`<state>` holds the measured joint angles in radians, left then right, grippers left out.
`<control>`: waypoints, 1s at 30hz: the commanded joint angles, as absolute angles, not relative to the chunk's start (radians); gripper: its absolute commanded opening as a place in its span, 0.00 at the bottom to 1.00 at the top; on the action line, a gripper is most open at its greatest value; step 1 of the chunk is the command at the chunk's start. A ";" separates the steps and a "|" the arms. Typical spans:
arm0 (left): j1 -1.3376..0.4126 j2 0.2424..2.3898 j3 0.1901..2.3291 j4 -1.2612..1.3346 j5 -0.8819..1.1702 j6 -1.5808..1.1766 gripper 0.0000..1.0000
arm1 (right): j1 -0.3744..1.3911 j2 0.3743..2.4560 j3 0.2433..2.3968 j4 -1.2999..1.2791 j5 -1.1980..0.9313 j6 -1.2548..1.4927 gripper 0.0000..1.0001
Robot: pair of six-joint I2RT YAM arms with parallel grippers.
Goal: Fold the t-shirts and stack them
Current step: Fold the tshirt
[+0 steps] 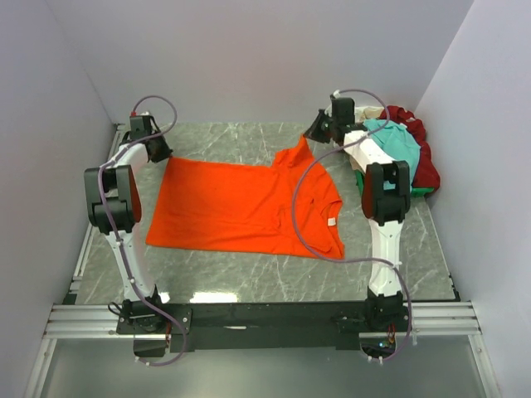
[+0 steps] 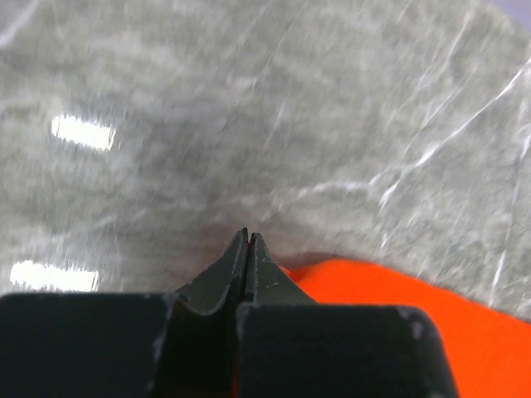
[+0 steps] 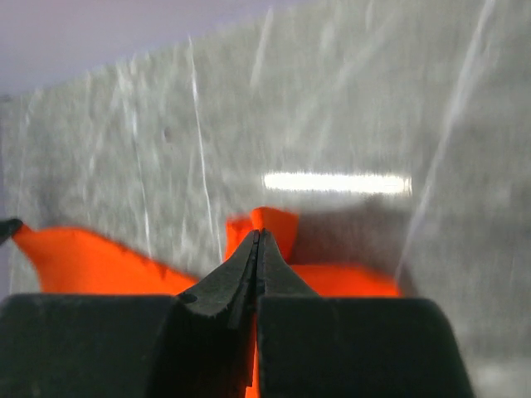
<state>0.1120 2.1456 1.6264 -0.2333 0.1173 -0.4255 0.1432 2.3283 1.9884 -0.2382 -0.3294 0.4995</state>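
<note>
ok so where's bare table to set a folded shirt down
Widest bare table: the near strip between the orange shirt and the arm bases. A narrower strip runs between the shirt and the back wall. Crowded: the far right corner, with the shirt pile.

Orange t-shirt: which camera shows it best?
The top external view: it shows almost the whole orange t-shirt spread out, with its white neck label. The left wrist view catches only one orange edge; the right wrist view only blurred orange folds.

A grey marbled table (image 1: 249, 282) sits between pale walls (image 1: 249, 58).
</note>
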 commanded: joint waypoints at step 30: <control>0.107 1.772 1.189 -0.150 -0.118 -0.413 0.01 | 0.176 1.336 0.845 0.022 -0.374 0.505 0.00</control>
<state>0.1112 1.8313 1.2037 -0.1841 -0.0803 -0.4126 0.1707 1.4303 0.8696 0.0078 -0.3977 0.5186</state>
